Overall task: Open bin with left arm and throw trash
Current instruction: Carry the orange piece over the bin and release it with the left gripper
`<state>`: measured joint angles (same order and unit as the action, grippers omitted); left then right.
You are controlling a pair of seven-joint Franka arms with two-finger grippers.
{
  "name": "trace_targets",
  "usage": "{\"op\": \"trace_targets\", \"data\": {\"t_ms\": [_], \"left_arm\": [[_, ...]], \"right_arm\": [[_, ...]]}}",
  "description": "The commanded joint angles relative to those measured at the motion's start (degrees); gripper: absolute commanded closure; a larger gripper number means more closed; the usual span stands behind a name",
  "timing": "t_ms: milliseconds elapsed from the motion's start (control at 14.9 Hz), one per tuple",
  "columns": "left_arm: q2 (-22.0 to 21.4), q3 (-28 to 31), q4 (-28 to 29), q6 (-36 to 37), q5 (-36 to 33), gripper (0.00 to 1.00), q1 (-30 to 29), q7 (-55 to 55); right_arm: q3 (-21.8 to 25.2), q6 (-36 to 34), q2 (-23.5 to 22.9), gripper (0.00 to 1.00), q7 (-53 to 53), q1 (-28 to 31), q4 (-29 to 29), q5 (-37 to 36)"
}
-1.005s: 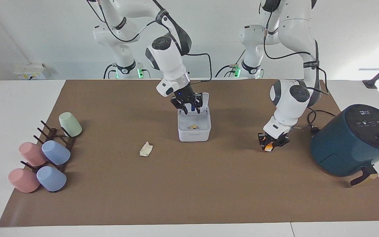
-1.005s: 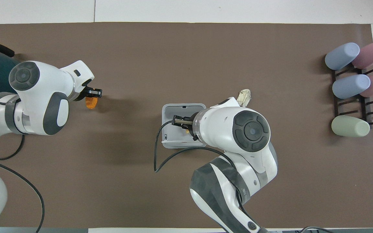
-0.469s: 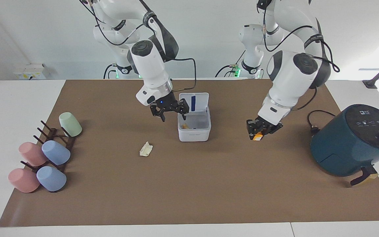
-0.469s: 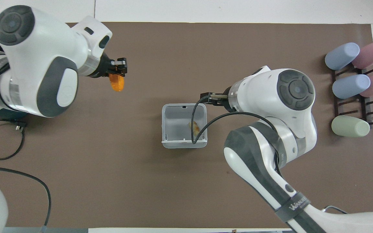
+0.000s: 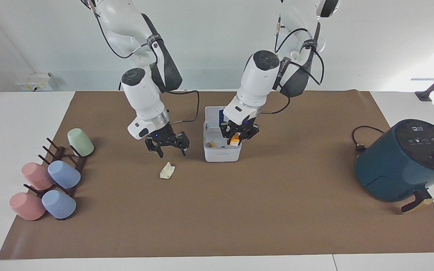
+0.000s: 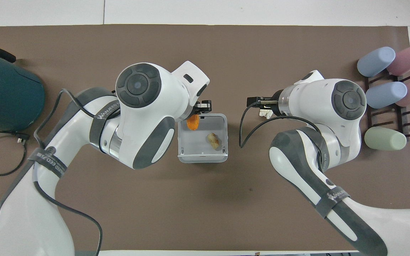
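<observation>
The white bin (image 5: pixel 222 155) (image 6: pixel 201 147) stands mid-mat with its lid tipped up toward the robots. A pale yellow lump of trash (image 5: pixel 211 144) (image 6: pixel 213 139) lies inside it. My left gripper (image 5: pixel 239 136) (image 6: pixel 198 110) hangs over the bin's open top, shut on an orange chunk (image 5: pixel 234 141) (image 6: pixel 192 122). My right gripper (image 5: pixel 167 149) (image 6: pixel 258 104) hovers open, with nothing in it, just above a crumpled off-white paper wad (image 5: pixel 167 170) (image 6: pixel 264 113). The wad lies on the mat beside the bin, toward the right arm's end.
A dark teal air fryer (image 5: pixel 401 158) (image 6: pixel 2 96) with its black cable (image 5: pixel 358 141) stands at the left arm's end of the table. Several pastel cups on a dark rack (image 5: pixel 51 177) (image 6: pixel 386 96) sit at the right arm's end.
My left arm lifted the orange chunk off the mat near the air fryer and carried it over the bin. My right gripper opened, left the bin and moved over the paper wad.
</observation>
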<state>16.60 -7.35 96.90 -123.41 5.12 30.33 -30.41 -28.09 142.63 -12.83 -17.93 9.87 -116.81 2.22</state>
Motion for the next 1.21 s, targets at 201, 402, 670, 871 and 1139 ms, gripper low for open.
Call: {"op": "trace_targets", "data": {"t_ms": [201, 402, 670, 871, 1139], "left_arm": [[-2.71, 1.11, 9.71, -6.05, 1.21, 0.87, 2.8, 0.7], [-2.89, 1.19, 10.07, -5.88, 1.21, 0.05, 2.72, 0.88], [-3.07, 1.28, 8.75, -2.99, 1.21, 0.0, 2.63, 0.53], [-4.55, 1.9, 4.28, 3.33, 1.21, 0.0, 0.36, 0.88], [-5.43, 1.81, -5.04, 13.18, 1.21, 0.0, -9.82, 1.23]], "right_arm": [[-0.74, 8.69, -4.49, 0.0, 3.87, 2.43, -4.38, -9.67], [-0.74, 16.16, -4.75, 0.11, 4.83, 5.59, -7.81, -17.4], [-0.82, 16.71, -4.66, 1.0, 3.61, 5.25, -8.52, -17.6], [-1.18, 13.91, -4.05, 1.0, -3.75, 4.29, -8.43, -17.6], [-1.35, 6.8, -0.45, 1.0, -7.46, 2.79, -6.6, -17.34]]}}
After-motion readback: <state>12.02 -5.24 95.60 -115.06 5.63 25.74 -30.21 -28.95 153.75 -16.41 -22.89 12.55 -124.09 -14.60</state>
